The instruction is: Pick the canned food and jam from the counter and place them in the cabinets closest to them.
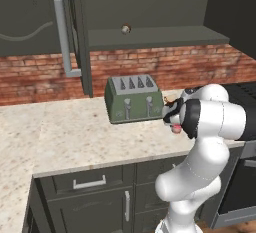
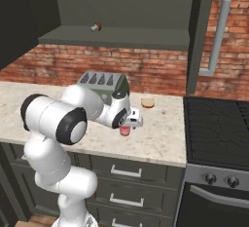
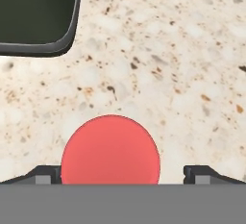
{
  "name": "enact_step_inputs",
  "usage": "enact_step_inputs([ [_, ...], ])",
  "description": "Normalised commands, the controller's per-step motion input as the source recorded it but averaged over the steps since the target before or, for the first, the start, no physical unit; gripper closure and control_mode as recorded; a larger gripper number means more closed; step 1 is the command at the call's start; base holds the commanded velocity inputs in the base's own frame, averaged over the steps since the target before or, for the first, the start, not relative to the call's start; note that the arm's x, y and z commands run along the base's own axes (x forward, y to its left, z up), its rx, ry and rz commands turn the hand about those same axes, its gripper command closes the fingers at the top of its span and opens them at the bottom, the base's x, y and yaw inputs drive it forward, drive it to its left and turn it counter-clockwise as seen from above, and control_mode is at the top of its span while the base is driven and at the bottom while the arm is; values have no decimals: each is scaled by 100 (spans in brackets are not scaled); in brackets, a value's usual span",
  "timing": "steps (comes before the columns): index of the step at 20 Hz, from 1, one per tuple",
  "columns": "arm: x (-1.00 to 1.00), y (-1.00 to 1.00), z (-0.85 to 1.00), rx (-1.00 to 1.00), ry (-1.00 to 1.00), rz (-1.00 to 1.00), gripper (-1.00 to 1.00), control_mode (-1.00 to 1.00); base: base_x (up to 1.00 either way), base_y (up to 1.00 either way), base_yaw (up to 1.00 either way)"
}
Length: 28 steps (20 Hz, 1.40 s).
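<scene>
The jam (image 3: 110, 150) shows as a round pinkish-red top low between my fingertips, nearer the left one, with a gap to the right one. My gripper (image 3: 123, 176) is open around it. From the base views the jam (image 2: 125, 130) (image 1: 176, 129) sits just under the gripper (image 2: 130, 122) (image 1: 173, 119), over the beige counter (image 2: 160, 136) (image 1: 75, 137), right of the toaster. Whether the jar still rests on the stone I cannot tell. Above, a dark grey cabinet (image 1: 150, 7) (image 2: 121, 7) stands open. The canned food is out of view.
A green toaster (image 1: 134, 98) (image 2: 103, 81) (image 3: 38, 11) stands close beside the jam. A small brown ball (image 1: 125, 28) (image 2: 96, 27) lies on the open cabinet's shelf. A tan disc (image 2: 148, 103) lies behind the jam. The black stove (image 2: 219, 123) is to the right.
</scene>
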Motion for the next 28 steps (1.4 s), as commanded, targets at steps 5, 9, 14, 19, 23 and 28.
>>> enact_step_inputs([
  [5,24,1,0,0,2,-2,-100,-100,0,0,0],
  [9,0,0,0,0,0,0,-100,-100,0,0,0],
  [14,-4,0,-12,-1,0,0,-100,-100,0,0,0],
  [19,-6,0,-19,0,0,0,-100,-100,0,0,0],
  [23,-6,0,-22,0,0,0,-100,-100,0,0,0],
  [28,-13,0,-34,-1,1,0,-100,-100,0,0,0],
])
